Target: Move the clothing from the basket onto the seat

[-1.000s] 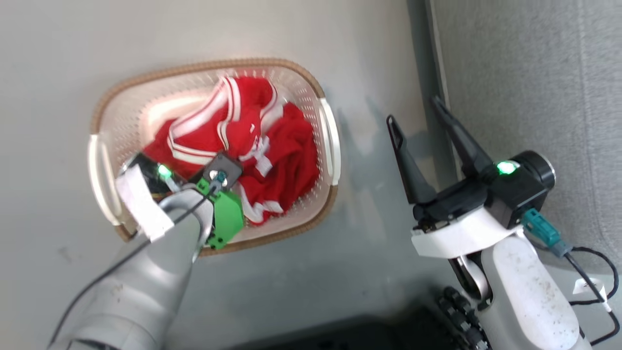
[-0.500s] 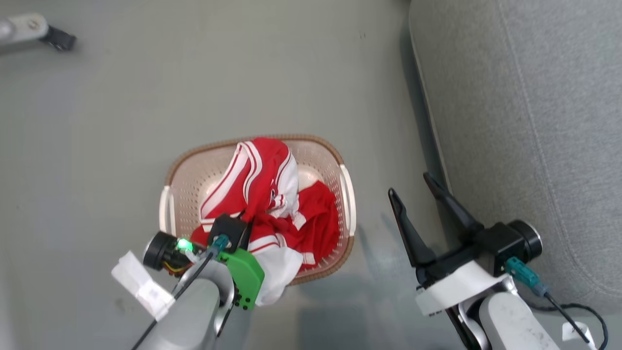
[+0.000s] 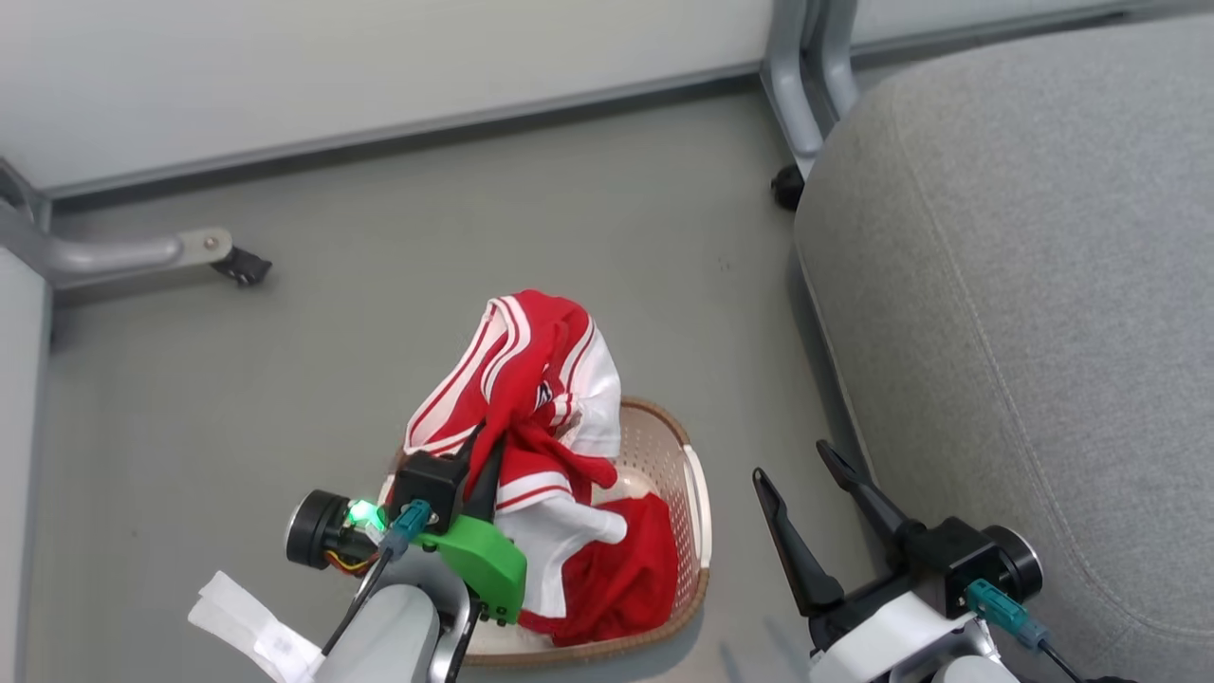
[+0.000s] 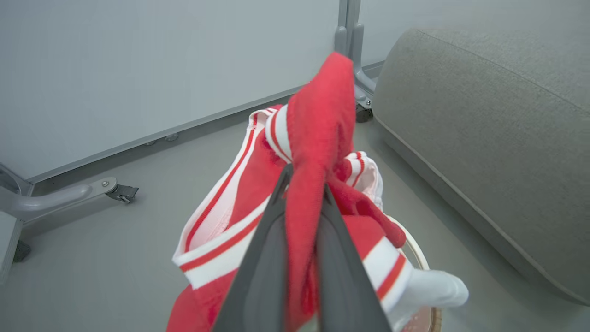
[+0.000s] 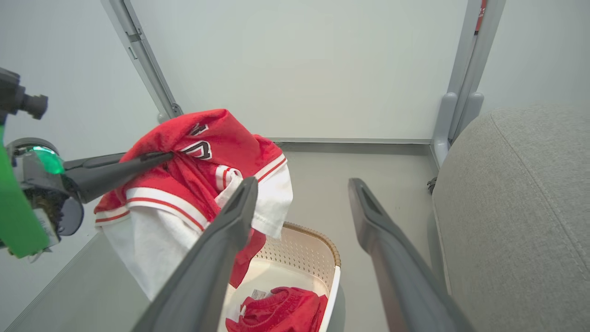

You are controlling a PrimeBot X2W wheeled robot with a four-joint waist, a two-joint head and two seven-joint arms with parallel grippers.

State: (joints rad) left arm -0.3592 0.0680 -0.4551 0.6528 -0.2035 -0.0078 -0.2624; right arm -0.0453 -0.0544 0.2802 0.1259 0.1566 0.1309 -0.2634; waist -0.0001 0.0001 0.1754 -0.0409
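Above the basket (image 3: pixel 654 455), my left pincer (image 4: pixel 305 184) clamps one red garment (image 3: pixel 531 370); a second garment (image 3: pixel 626 579) lies inside. My right pincer (image 3: pixel 791 462) gapes empty beside the seat (image 3: pixel 1043 285).

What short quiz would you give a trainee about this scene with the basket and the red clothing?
1. True or false: the right gripper has its fingers open and holds nothing.
2. What does the left gripper clamp? A) a white towel; B) the red-and-white garment; C) nothing.
3. Fill in: the other red garment lies in the ____.
Key: 1 true; 2 B; 3 basket.
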